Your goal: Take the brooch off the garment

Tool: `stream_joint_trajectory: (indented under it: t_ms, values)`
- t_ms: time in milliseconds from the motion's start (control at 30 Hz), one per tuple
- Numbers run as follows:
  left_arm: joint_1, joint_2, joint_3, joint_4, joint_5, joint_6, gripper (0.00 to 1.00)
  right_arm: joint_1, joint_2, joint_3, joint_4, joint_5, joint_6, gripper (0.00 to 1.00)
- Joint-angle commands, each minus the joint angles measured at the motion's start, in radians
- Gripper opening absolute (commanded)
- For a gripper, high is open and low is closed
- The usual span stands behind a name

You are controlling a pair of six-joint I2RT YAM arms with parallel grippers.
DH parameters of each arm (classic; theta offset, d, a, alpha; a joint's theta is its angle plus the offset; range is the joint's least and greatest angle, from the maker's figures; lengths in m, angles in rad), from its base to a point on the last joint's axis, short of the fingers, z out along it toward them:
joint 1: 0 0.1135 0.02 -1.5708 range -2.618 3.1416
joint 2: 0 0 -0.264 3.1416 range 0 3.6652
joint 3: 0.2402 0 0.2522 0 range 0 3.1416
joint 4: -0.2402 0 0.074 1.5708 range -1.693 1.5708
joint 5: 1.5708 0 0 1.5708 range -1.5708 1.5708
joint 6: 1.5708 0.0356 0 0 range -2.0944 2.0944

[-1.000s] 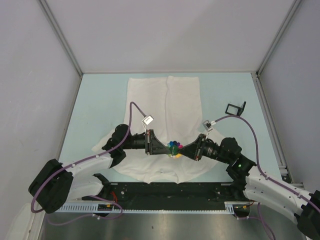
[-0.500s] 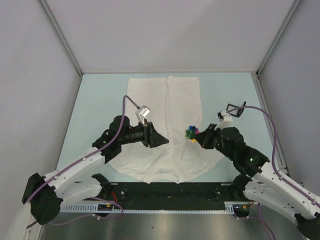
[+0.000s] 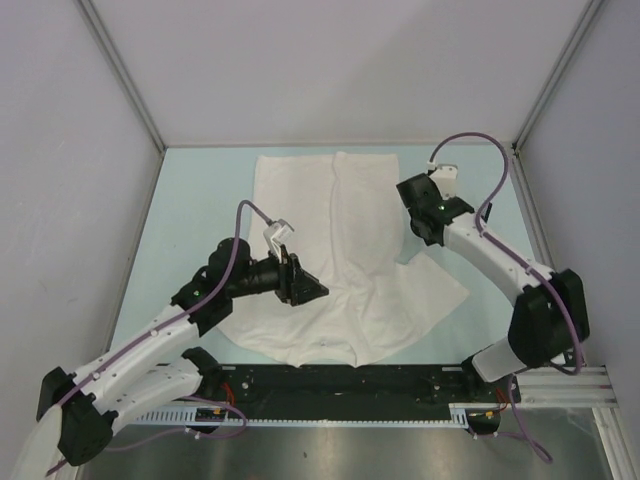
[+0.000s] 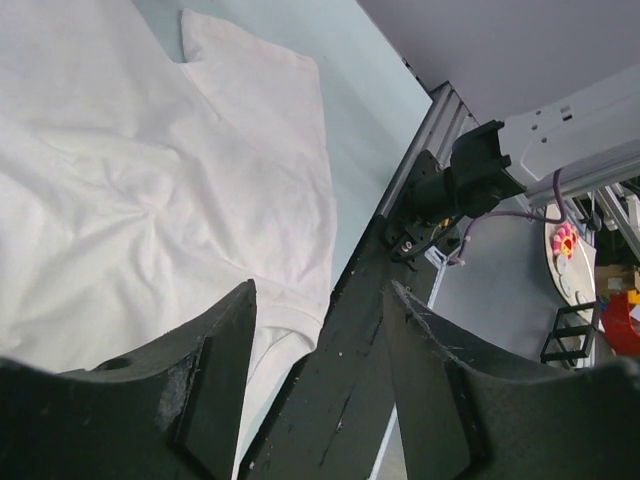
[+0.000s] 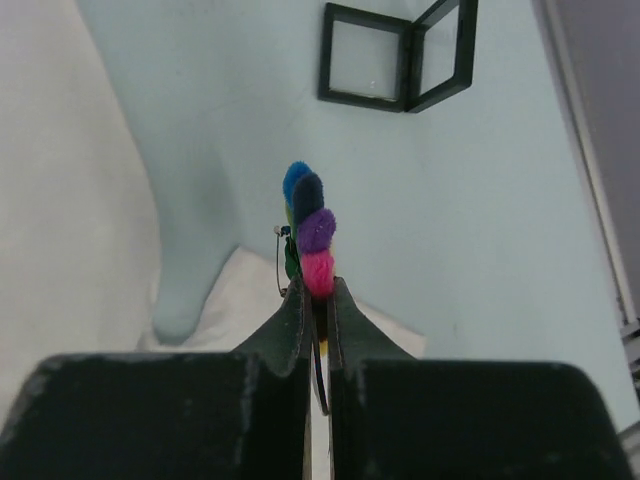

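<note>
Holding the brooch [image 5: 312, 245] edge-on, the right gripper [image 5: 317, 292] has its jaws clamped on the lower part of the flower. Pink, purple, dark-blue and blue petals stand up above the tips. You can see the brooch is off the garment [image 3: 340, 230]: in the R wrist view it sits clear of the cloth, w/ bare pale-blue surface [image 3: 200, 190] behind it and a white sleeve fold just below. It's held well above the surface. Beyond the brooch, well apart, a black hinged frame [image 5: 395, 68] lies open on the surface.

Ref. the top view: the R arm reaches to the far-right side of the garment, wrist turned down.

Check the left gripper [image 3: 312, 287]: jaws apart, nothing between them, positioned over the near-left area of the garment and pointing twd the centre. The L wrist view shows wrinkled white cloth under the jaws and the black rail at the near edge.

The garment lies spread on the surface, one sleeve fanned out to the right.
</note>
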State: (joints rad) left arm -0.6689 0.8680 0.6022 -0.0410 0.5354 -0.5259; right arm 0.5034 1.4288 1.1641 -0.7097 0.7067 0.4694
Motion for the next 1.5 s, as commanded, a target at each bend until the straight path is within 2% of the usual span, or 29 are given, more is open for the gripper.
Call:
stream_joint_trajectory:
  t_ms: [0, 233, 367, 800, 1467]
  values:
    - [0.006, -0.043, -0.013, -0.014, 0.026, 0.041, 0.58, -0.069, 0.160, 0.138, -0.027, 0.163, -0.109, 0.00]
    - [0.006, -0.089, -0.010, -0.065, 0.000, 0.084, 0.58, -0.153, 0.395, 0.264, -0.014, 0.195, -0.167, 0.00]
    - [0.006, -0.093, -0.015, -0.073, 0.000, 0.087, 0.58, -0.167, 0.501, 0.333, -0.028, 0.278, -0.189, 0.00]
    - [0.006, -0.095, -0.010, -0.080, -0.012, 0.096, 0.58, -0.244, 0.651, 0.436, 0.023, 0.336, -0.290, 0.02]
    - [0.006, -0.086, -0.010, -0.077, -0.009, 0.099, 0.58, -0.299, 0.766, 0.513, 0.030, 0.339, -0.339, 0.07]
